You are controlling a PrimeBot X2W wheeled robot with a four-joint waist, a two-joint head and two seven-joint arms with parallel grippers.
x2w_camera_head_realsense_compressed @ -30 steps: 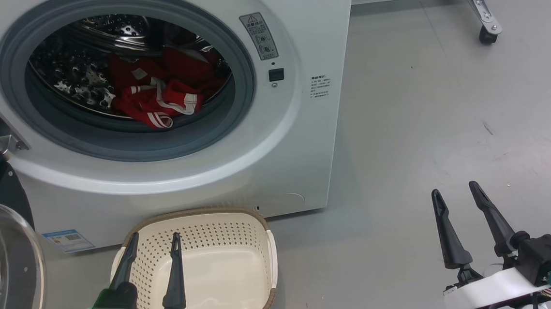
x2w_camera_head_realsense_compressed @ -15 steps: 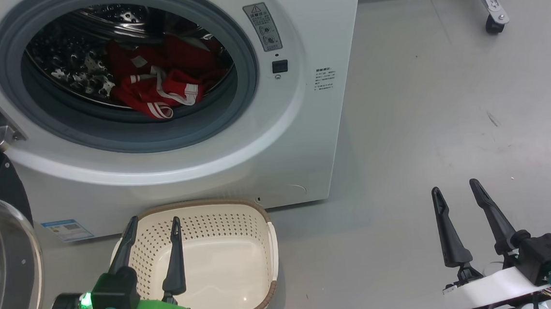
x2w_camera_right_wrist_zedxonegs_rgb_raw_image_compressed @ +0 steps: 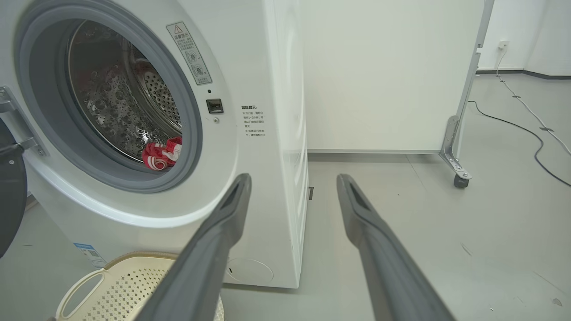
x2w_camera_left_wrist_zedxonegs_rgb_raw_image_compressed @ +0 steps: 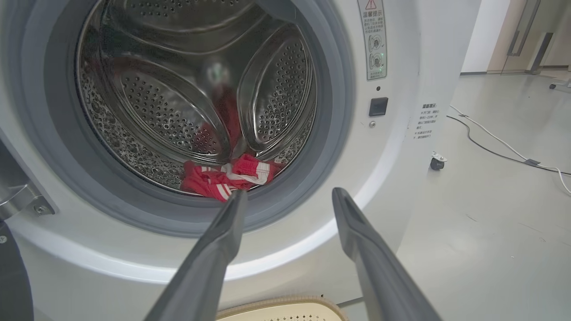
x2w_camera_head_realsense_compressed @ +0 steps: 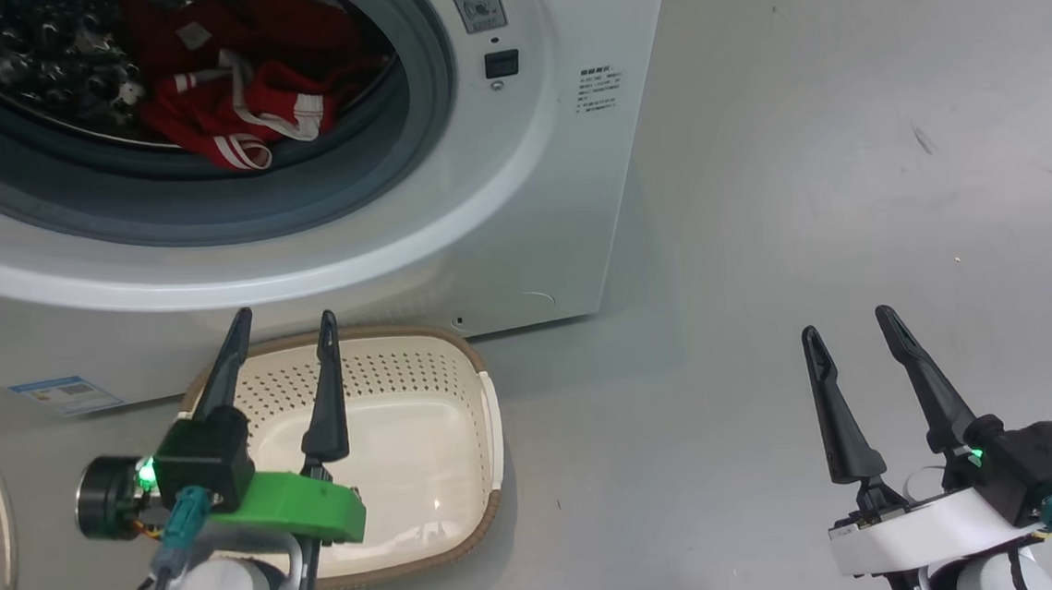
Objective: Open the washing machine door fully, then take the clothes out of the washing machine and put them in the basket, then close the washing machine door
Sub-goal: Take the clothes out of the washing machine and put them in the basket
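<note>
Two tools stand released, dark fingers spread wide and nothing between them. The left tool (x2w_camera_head_realsense_compressed: 285, 314) hangs above the left part of the basket (x2w_camera_head_realsense_compressed: 489, 407), its fingertips crossing the basket's far rim in the head view and pointing toward the washing machine (x2w_camera_head_realsense_compressed: 574, 190). The right tool (x2w_camera_head_realsense_compressed: 846, 321) hangs over bare grey floor (x2w_camera_head_realsense_compressed: 758, 177), well to the right of the basket and off the machine's right corner.

The cream basket sits on the floor just before the machine's front, with no garment in it. The clothes (x2w_camera_head_realsense_compressed: 227, 121), red with white stripes, lie low in the steel drum (x2w_camera_left_wrist_zedxonegs_rgb_raw_image_compressed: 169, 111) just behind the grey gasket (x2w_camera_left_wrist_zedxonegs_rgb_raw_image_compressed: 339, 111). The washing machine door (x2w_camera_right_wrist_zedxonegs_rgb_raw_image_compressed: 10, 196) is swung open at the machine's left. A blue label (x2w_camera_head_realsense_compressed: 61, 394) marks the lower front panel.
</note>
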